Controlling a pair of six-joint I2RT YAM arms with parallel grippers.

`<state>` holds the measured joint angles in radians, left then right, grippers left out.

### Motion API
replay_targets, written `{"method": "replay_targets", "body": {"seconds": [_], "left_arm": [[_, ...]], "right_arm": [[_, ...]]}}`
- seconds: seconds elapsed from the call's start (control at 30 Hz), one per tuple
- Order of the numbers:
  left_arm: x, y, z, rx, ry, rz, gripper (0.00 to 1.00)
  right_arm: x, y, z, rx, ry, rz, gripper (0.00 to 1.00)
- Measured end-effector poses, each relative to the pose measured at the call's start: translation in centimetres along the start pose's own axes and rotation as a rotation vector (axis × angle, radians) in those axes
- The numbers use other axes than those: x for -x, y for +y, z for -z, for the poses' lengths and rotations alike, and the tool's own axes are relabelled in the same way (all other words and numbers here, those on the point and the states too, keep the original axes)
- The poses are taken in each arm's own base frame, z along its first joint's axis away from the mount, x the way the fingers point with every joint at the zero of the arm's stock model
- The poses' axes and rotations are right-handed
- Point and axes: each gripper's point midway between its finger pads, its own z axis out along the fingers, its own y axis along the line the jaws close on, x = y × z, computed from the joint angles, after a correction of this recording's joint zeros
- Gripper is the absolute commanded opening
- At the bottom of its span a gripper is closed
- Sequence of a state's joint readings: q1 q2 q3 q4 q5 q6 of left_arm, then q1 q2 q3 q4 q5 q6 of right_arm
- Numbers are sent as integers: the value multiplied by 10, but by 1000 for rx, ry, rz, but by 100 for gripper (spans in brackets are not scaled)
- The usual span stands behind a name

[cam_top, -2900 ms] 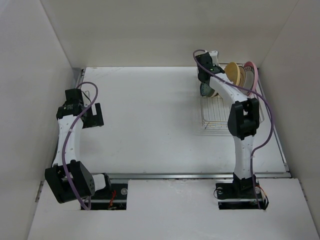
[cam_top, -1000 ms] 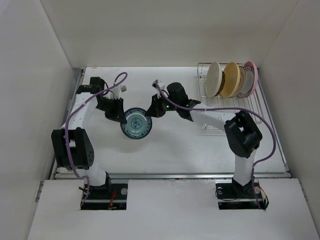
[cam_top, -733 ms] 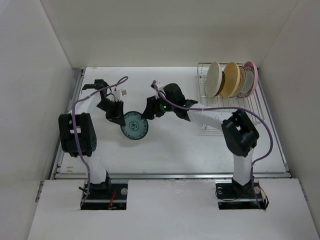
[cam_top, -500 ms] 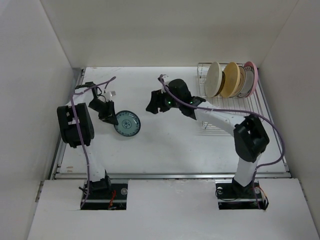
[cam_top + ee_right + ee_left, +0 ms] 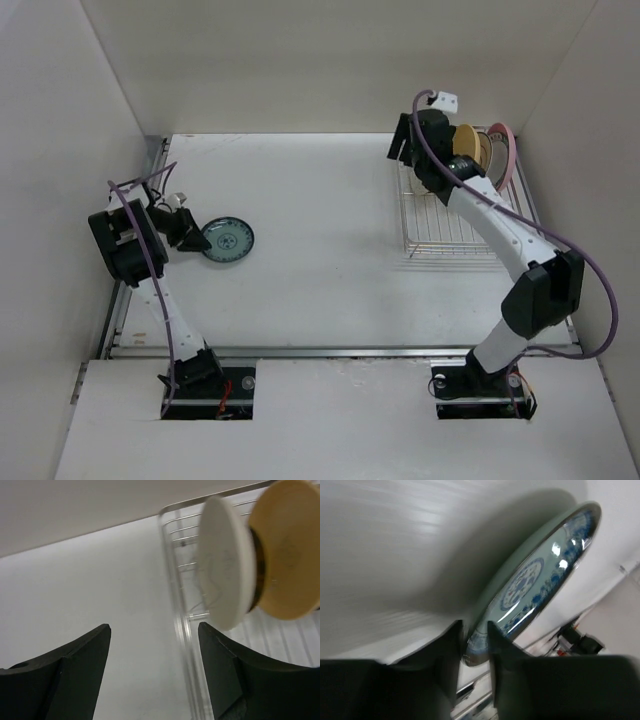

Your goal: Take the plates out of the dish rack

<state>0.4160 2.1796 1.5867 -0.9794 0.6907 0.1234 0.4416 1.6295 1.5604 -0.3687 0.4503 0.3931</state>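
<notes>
The small blue patterned plate [image 5: 230, 240] lies at the left of the table. Its rim [image 5: 479, 647] still sits between my left gripper's [image 5: 472, 636] fingers, whose jaws stand slightly apart with a thin gap beside the rim. My right gripper [image 5: 152, 640] is open and empty, just left of the dish rack's [image 5: 450, 232] near rim wire [image 5: 181, 605]. A cream plate [image 5: 225, 570] and a tan plate [image 5: 287, 555] stand upright in the rack. In the top view the right gripper [image 5: 400, 150] hangs at the rack's far left corner, with the tan plate [image 5: 466, 148] and a pink plate [image 5: 507, 145] behind the arm.
White walls close in the table on the left, back and right. The left arm's elbow [image 5: 125, 240] stands close to the left wall. The rack's front slots [image 5: 445, 215] hold nothing.
The left arm has carried the blue plate leftward down to the table and its jaws have loosened. The right arm has swung from mid-table back to the rack, jaws open.
</notes>
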Motion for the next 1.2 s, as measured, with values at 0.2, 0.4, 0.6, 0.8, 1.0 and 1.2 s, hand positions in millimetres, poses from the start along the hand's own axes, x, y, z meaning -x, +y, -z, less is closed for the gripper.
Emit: {"method": "replay_targets", "body": {"seconds": [0.2,0.4,0.6,0.8,1.0,1.2], "left_arm": [[7,7,10,52,-26,57,68],[4,11,14,126,-48,45,72],[-7,7,38,197,-114,2,72],[-24,-27,83,208,-250,-105,73],[-49,-44,102,195,-259,-174,73],[-72,-49,104,179,-207,-189,77]], "right_arm": [[38,-57,-39,-257,-69,5,84],[20,-83,-82,-355,-5,42,82],[-10,-110,-109,-384,93,71,67],[-14,-108,-113,-354,113,91,36],[-16,-123,-106,-420,94,143,13],[4,-132,-66,-485,35,227,0]]}}
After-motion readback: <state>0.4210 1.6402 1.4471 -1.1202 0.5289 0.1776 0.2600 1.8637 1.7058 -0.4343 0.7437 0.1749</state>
